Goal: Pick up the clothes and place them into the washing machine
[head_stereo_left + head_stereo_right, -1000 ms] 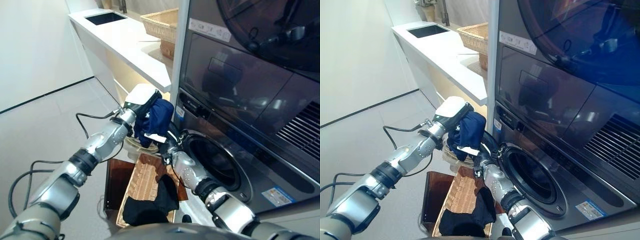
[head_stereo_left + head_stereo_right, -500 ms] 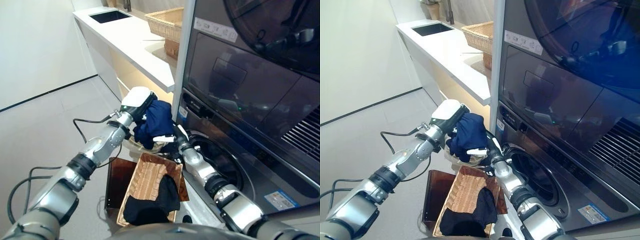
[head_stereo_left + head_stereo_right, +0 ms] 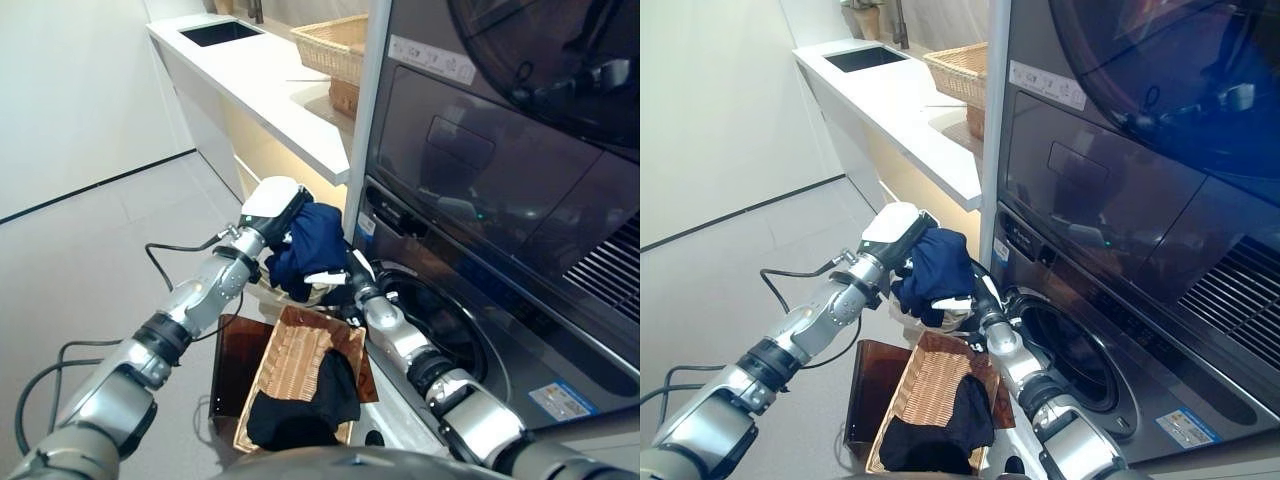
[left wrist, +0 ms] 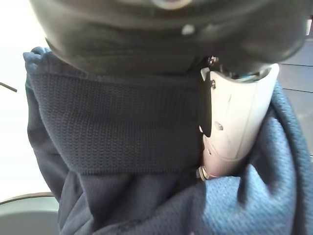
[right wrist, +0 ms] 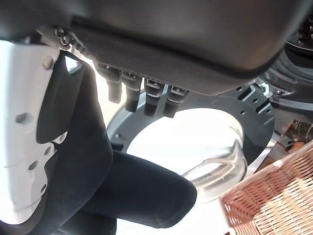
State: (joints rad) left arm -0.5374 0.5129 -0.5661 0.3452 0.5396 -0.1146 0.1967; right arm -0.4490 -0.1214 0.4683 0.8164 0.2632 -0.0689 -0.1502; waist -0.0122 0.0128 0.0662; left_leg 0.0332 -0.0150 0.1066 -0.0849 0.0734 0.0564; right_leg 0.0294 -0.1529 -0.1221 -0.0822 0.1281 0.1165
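Note:
My left hand (image 3: 283, 212) is shut on a navy blue garment (image 3: 316, 238) and holds it up beside the washing machine's round opening (image 3: 432, 322). In the left wrist view its white-covered thumb (image 4: 234, 122) presses into the blue cloth (image 4: 122, 127). My right hand (image 3: 347, 283) is just under the garment, its thumb (image 5: 24, 122) and fingers open by a dark fold (image 5: 122, 191). The wicker basket (image 3: 288, 352) rests on the dark brown box (image 3: 233, 352) below and holds dark clothes (image 3: 300, 405).
The machine's open round door (image 5: 244, 117) hangs under the garment, above the basket's far end. A dryer front (image 3: 480, 150) is stacked over the washer. A white counter (image 3: 260, 85) with a sink and another wicker basket (image 3: 330, 42) runs along the left.
My right hand has moved slightly down near the bottom of the garment. My left hand holds the garment in much the same place. The camera has shifted slightly.

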